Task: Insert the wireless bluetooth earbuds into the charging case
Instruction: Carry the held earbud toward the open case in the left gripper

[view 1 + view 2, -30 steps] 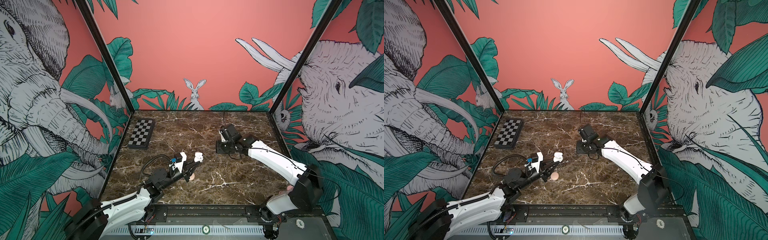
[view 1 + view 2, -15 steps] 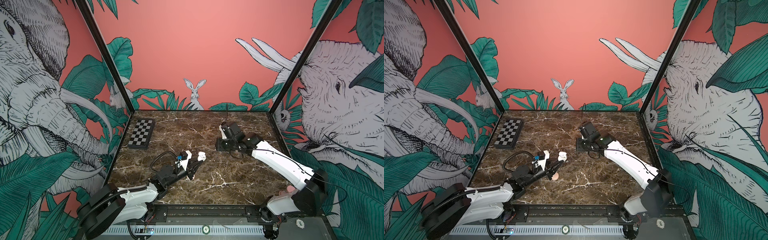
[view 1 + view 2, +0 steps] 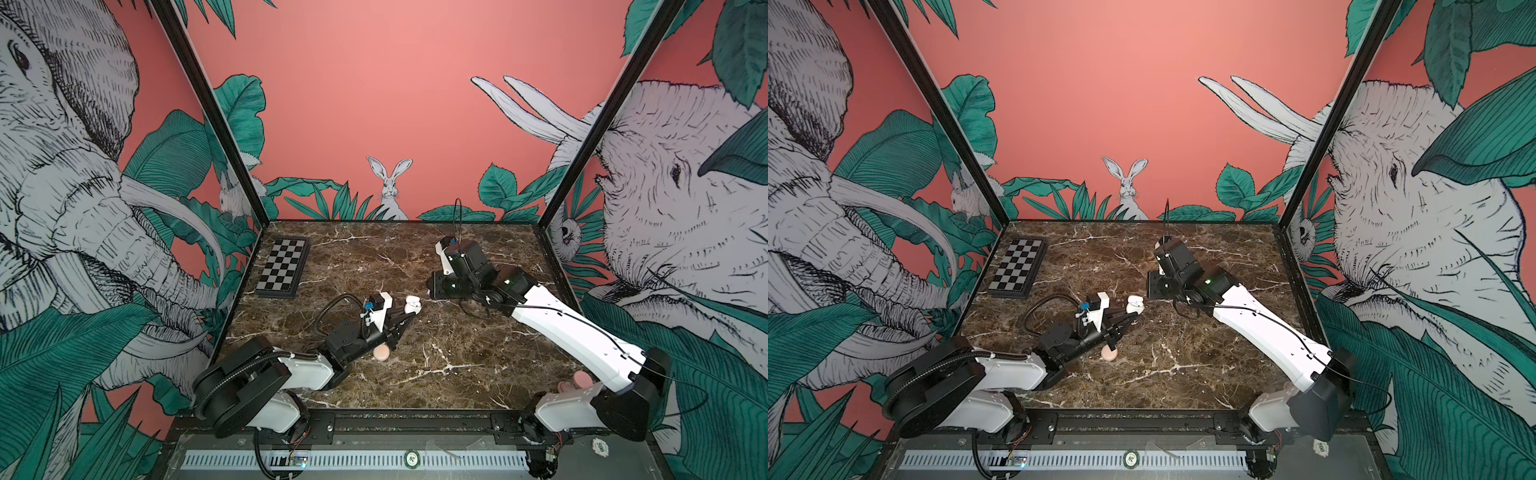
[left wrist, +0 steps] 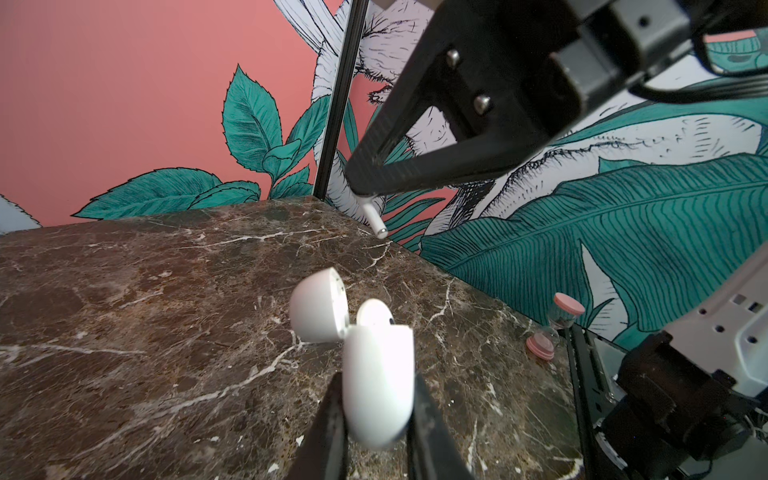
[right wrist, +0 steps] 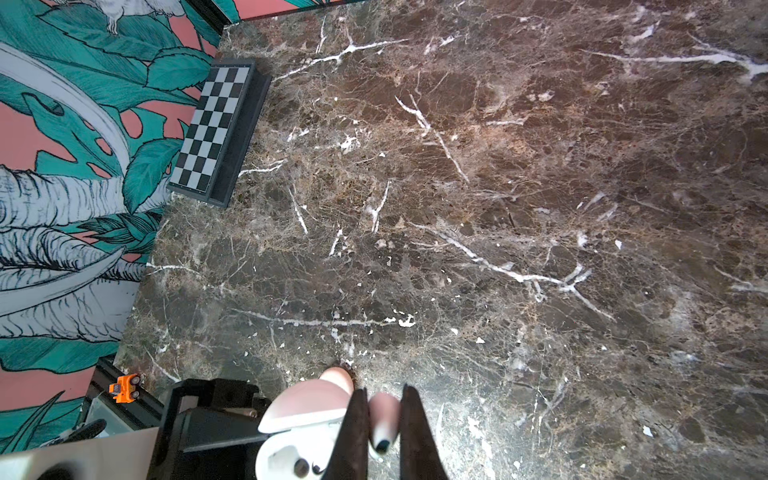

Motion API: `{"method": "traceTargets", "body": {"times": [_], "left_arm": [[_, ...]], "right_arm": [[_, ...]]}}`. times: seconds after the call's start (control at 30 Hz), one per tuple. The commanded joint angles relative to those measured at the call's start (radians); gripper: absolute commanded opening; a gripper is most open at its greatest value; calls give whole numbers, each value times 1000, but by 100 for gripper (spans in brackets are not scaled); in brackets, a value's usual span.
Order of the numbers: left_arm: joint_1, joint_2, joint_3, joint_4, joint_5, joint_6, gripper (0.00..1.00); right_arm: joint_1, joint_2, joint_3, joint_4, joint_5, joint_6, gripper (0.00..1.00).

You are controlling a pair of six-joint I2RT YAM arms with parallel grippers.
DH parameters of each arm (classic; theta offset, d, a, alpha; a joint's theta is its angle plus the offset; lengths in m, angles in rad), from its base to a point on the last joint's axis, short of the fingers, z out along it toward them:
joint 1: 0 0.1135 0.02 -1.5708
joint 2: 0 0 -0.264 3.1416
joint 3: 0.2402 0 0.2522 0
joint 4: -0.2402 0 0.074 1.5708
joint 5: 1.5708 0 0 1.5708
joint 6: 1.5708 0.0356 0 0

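Right gripper [image 5: 384, 392] pinches one earbud [image 4: 375, 217], its stem poking out past the tips. Left gripper [image 4: 376, 386] clamps the charging case [image 4: 374, 361], lid [image 4: 318, 307] swung open, just below the right fingertips. A second earbud [image 4: 374, 311] seems seated already. We worry the stem meets rim or lid off-line, twisting the held earbud loose or tipping the case.

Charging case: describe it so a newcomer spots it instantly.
On the brown marble table, look near the middle, right of the chessboard. The charging case is clamped in the left pincer: a white pod, lid flipped open, unlike the pink disc nearby.
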Motion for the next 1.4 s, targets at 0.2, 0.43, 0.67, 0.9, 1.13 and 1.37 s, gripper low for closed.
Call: {"method": "traceTargets", "body": {"times": [0.2,0.43,0.67,0.9,1.13,1.37], "left_arm": [[-3,12,44,86,2,-33,0],[-3,12,47,87,1,-32,0],[-3,14,58,87,7,-45,0],[-3,6,51,87,10,-43,0],[-3,-1,46,87,12,-43,0],[-3,-10,47,86,13,-49,0]], "right_arm": [[38,-49,10,28,46,-16,10],[62,-60,1,57,53,-14,10],[82,-77,-31,102,58,-2,10],[95,-78,-38,130,57,5,9],[104,-75,-76,157,56,12,9],[107,-77,-85,171,56,17,9]]}}
